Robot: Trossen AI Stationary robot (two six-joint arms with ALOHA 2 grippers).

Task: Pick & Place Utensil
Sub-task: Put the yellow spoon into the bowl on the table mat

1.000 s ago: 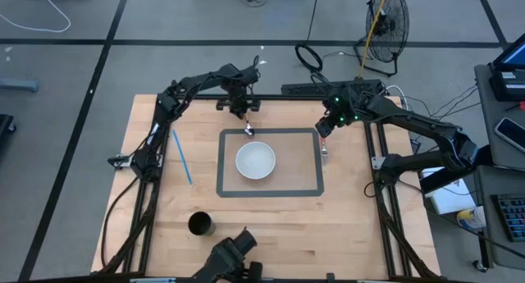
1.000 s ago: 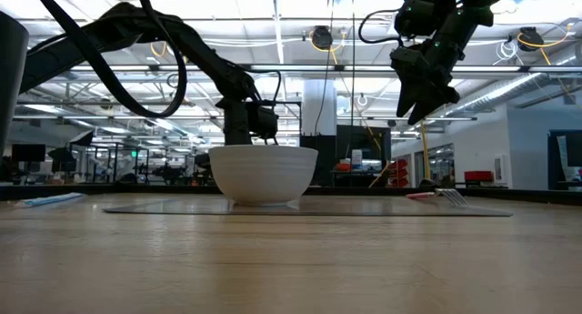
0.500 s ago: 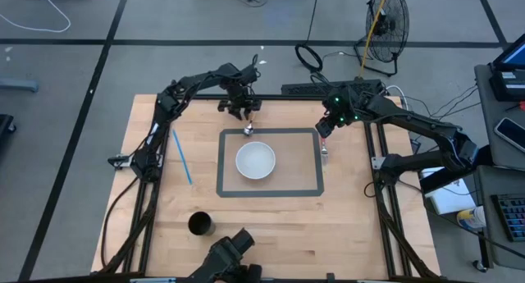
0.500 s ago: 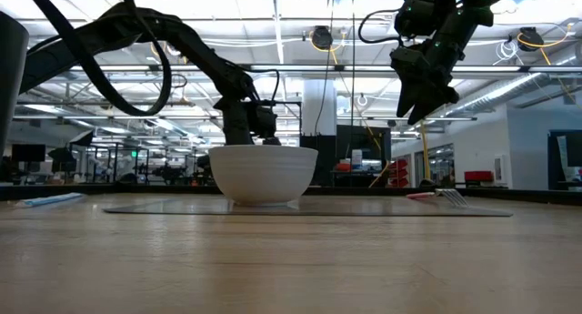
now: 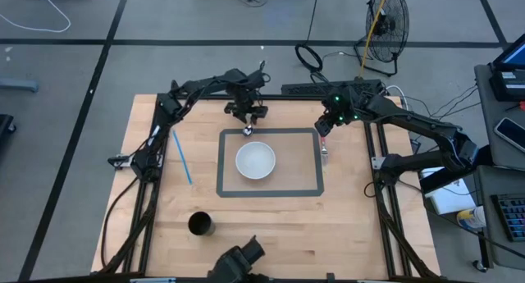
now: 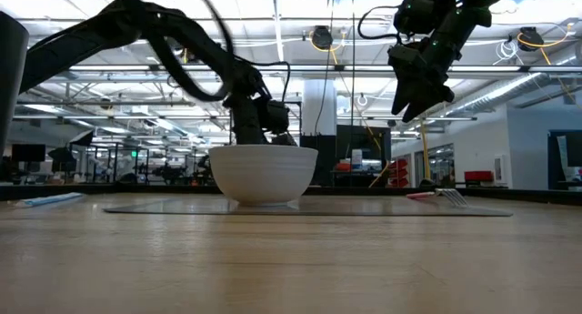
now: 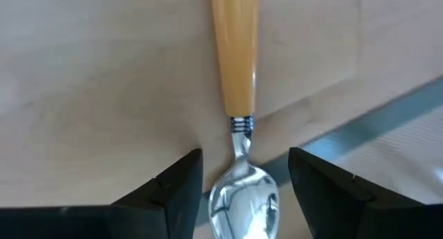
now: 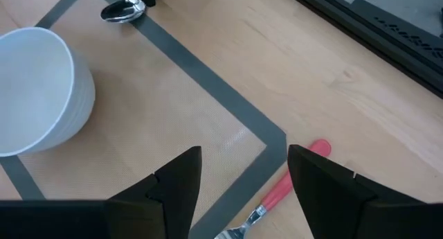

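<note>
Left wrist view shows the spoon lying flat on the table, its orange handle on bare wood and its steel bowl between the left gripper's spread fingers, which stand either side of it without touching. From above, the spoon lies at the far edge of the grey taped rectangle, just beyond the white bowl at the rectangle's middle, with the left gripper directly over it. The right gripper hovers open above the rectangle's far right corner, over a fork with a pink handle lying alongside the tape. A blue straw lies well left of the rectangle, and a black cup stands near the front edge.
</note>
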